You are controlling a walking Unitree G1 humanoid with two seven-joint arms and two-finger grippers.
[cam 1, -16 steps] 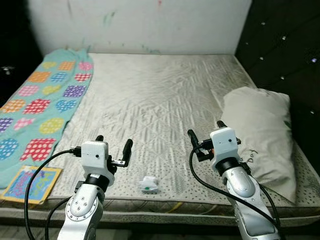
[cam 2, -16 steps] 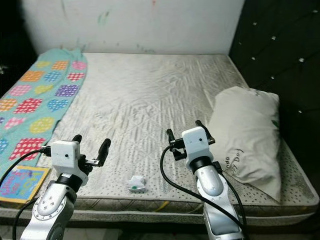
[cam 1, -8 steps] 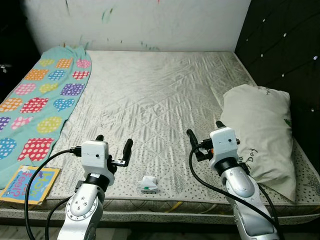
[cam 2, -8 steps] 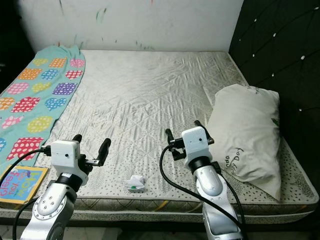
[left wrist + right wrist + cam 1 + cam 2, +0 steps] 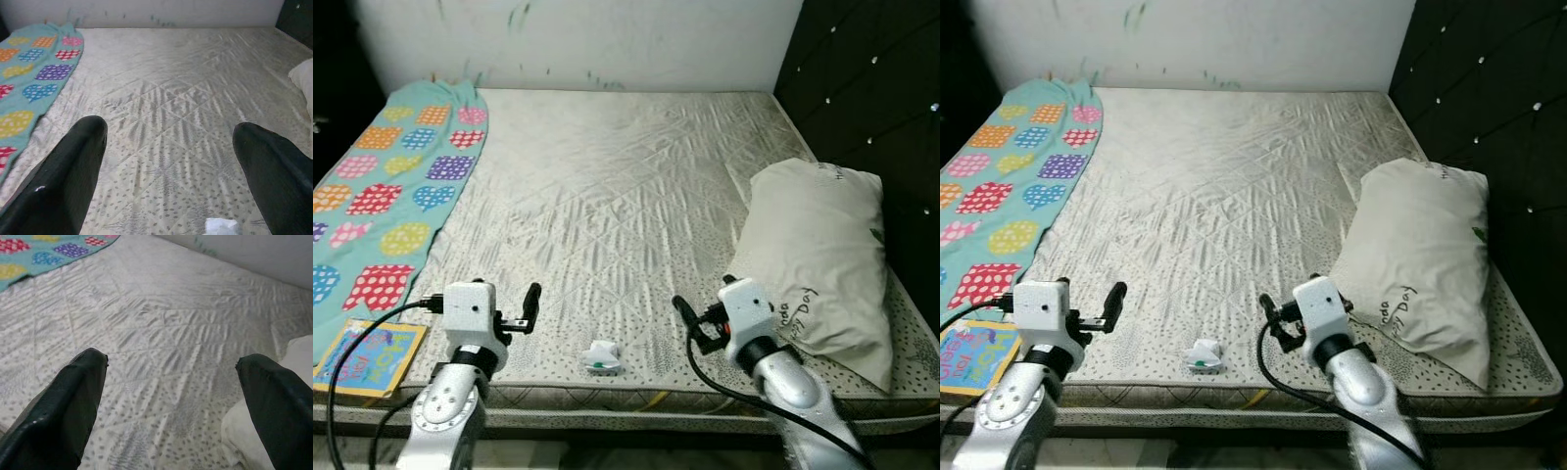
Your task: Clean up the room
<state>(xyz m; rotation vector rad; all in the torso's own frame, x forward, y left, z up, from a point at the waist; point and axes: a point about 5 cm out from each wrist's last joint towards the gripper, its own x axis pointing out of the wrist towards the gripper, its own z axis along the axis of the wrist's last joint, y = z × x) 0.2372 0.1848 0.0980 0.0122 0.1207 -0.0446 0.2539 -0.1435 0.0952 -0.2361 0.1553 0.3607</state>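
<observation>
Litter: small crumpled white wrapper (image 5: 603, 357) near mattress (image 5: 607, 196) front edge, likely light, crushable; pinch its middle. Left gripper (image 5: 509, 311) and right gripper (image 5: 703, 315) both spread, empty.

Bed (image 5: 607, 186): blanket (image 5: 382, 196) along left side, pillow (image 5: 818, 255) at right, wrapper (image 5: 602, 357) near front edge, book (image 5: 367, 354) at front left corner.

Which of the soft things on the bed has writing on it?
The white pillow by the dark headboard; it carries dark lettering, while the teal blanket shows only coloured dotted patches.
</observation>
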